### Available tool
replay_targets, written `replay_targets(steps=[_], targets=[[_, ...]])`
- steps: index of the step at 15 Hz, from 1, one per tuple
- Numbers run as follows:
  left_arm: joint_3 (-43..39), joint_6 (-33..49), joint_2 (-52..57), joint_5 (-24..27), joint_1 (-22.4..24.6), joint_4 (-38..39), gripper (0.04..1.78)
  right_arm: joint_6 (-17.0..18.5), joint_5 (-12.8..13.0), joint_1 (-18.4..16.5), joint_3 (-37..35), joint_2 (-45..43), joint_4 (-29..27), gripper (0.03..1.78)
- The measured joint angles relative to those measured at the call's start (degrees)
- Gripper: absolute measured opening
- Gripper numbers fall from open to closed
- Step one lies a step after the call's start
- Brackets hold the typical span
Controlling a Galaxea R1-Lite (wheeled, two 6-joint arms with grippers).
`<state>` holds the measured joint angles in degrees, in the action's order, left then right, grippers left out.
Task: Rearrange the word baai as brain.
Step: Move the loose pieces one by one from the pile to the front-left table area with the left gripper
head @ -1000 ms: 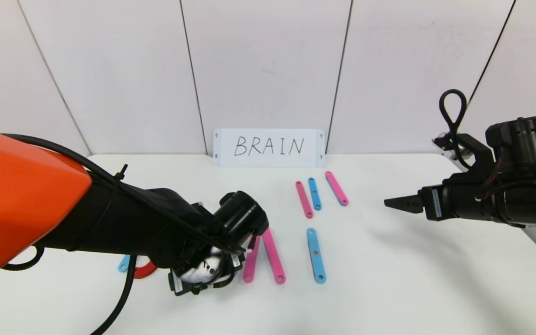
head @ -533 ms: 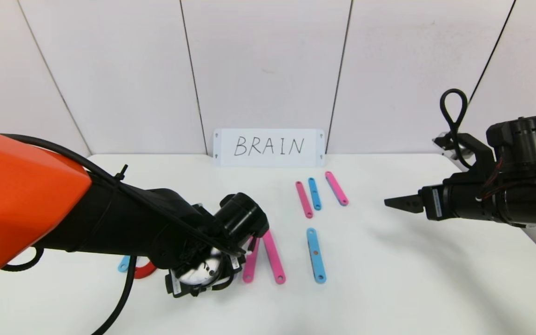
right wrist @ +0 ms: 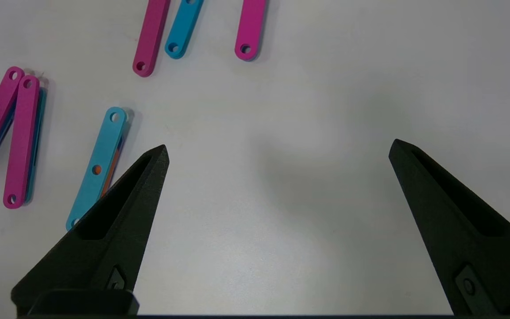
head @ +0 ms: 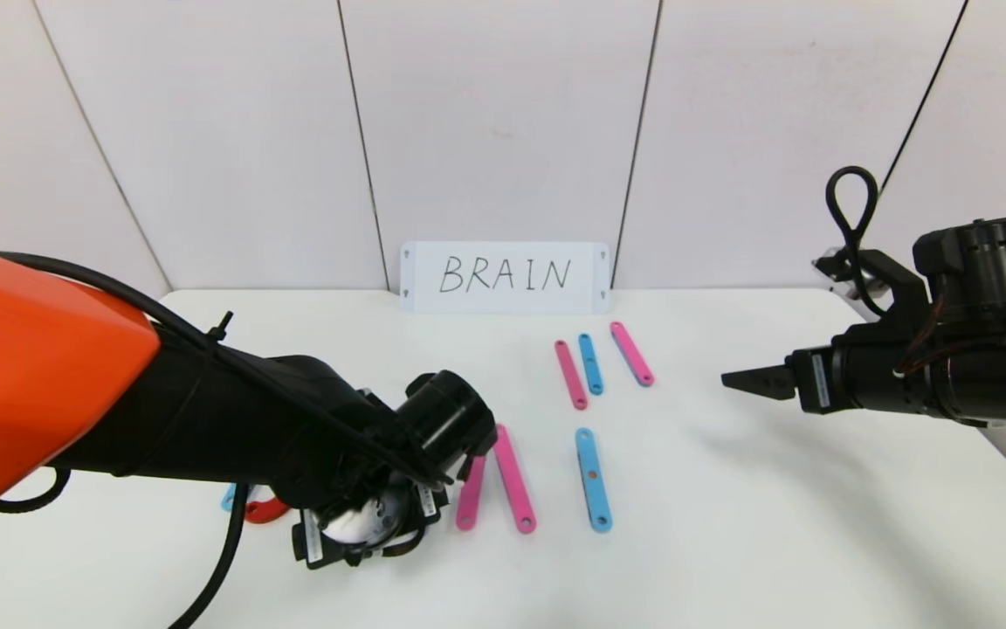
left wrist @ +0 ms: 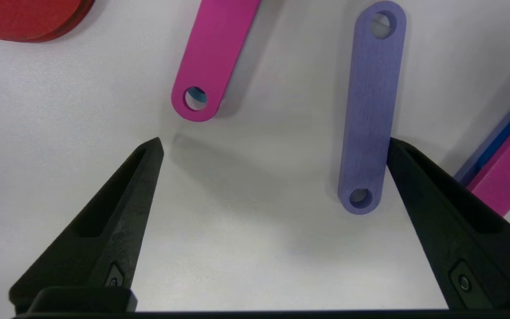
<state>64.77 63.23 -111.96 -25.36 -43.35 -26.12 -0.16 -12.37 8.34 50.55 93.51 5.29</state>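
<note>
The left gripper (left wrist: pixel 272 146) is low over the white table (head: pixel 774 524), in the lower middle of the head view, and its two black fingers are spread wide apart with nothing between them but bare table and one end of a purple strip. In the left wrist view the purple strip (left wrist: pixel 370 110) lies flat right beside one finger (left wrist: pixel 436 212); whether they touch is hard to tell. A pink strip (left wrist: pixel 213 53) lies near the other finger and is cut off by the frame's top edge. A red curved piece (left wrist: pixel 29 17) peeks in at the upper left corner of that view, mostly cut off. In the head view the left arm hides most of the word's first letters: only a bit of red curve (head: pixel 260 511) and a blue tip (head: pixel 228 500) show under it. Just right of the arm two pink strips (head: pixel 512 479) lean together like a tent. A blue strip (head: pixel 593 479) lies alone to their right. Farther back, three shorter strips (head: pixel 592 363), pink, blue and pink, lie side by side. The white card (head: pixel 505 277) saying BRAIN stands against the back wall. The right gripper (right wrist: pixel 277 150) hangs in the air at the right side of the head view, well apart from the pieces, its fingers wide open and holding nothing.
</note>
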Motion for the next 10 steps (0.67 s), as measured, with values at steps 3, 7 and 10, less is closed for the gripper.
replay_targets(steps=[3, 7, 10], targets=[[-0.4, 0.1, 0.2, 0.0, 0.5, -0.1, 1.74, 0.0, 0.0, 0.0, 0.0, 0.0, 0.0, 1.74], [-1.3, 0.0, 1.2, 0.0, 1.6, -0.1, 1.74, 0.0, 0.0, 0.0, 0.0, 0.0, 0.0, 1.74], [-2.0, 0.1, 1.8, 0.0, 2.3, -0.1, 1.74, 0.0, 0.0, 0.0, -0.1, 0.0, 0.0, 1.74]])
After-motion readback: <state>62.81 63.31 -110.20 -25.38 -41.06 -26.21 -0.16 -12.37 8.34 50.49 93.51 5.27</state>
